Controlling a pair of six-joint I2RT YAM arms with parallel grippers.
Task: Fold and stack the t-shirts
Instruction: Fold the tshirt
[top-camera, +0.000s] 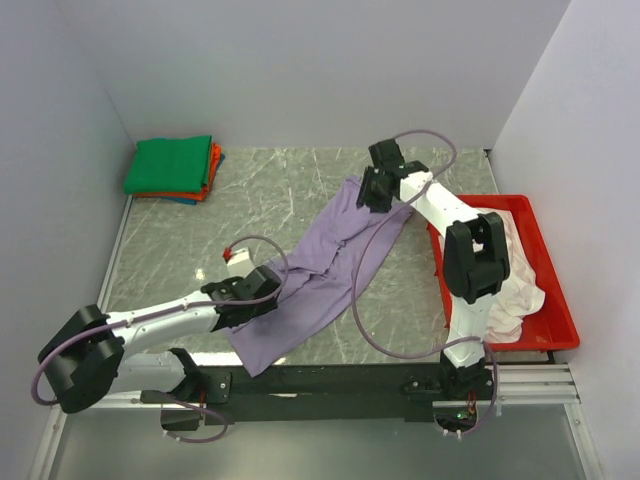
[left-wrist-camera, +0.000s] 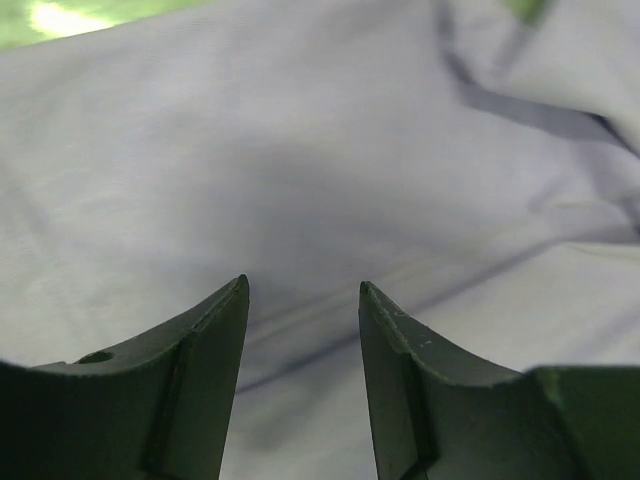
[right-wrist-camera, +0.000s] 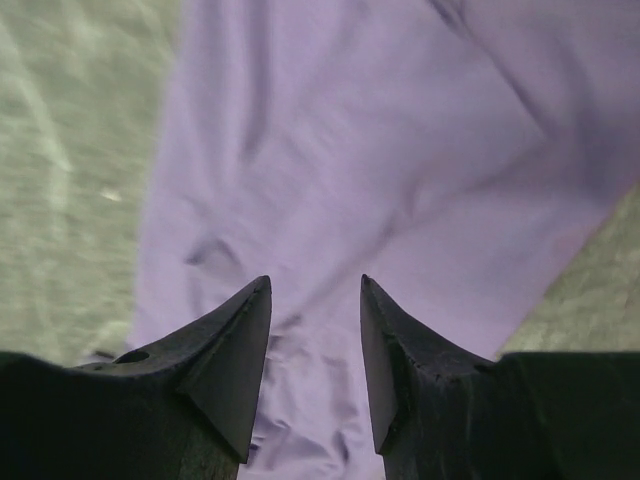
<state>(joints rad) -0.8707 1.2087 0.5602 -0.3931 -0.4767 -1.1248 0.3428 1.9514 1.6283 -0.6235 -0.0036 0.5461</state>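
Left gripper (left-wrist-camera: 303, 285) spread over smooth, softly creased lavender t-shirt (top-camera: 320, 275); whether its tips touch the cloth is unclear. The shirt runs slantwise to the right gripper (right-wrist-camera: 315, 280), also spread, blurred cloth beneath. Far beyond the left gripper: folded stack (top-camera: 172, 165), green uppermost.

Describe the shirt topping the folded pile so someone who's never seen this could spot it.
Find the grey marbled table and go to its far left corner. A neat folded pile sits there, and the green t-shirt is its top layer. It is the only green cloth: the orange-red shirt under it shows just an edge, and the purple shirt lies unfolded mid-table.
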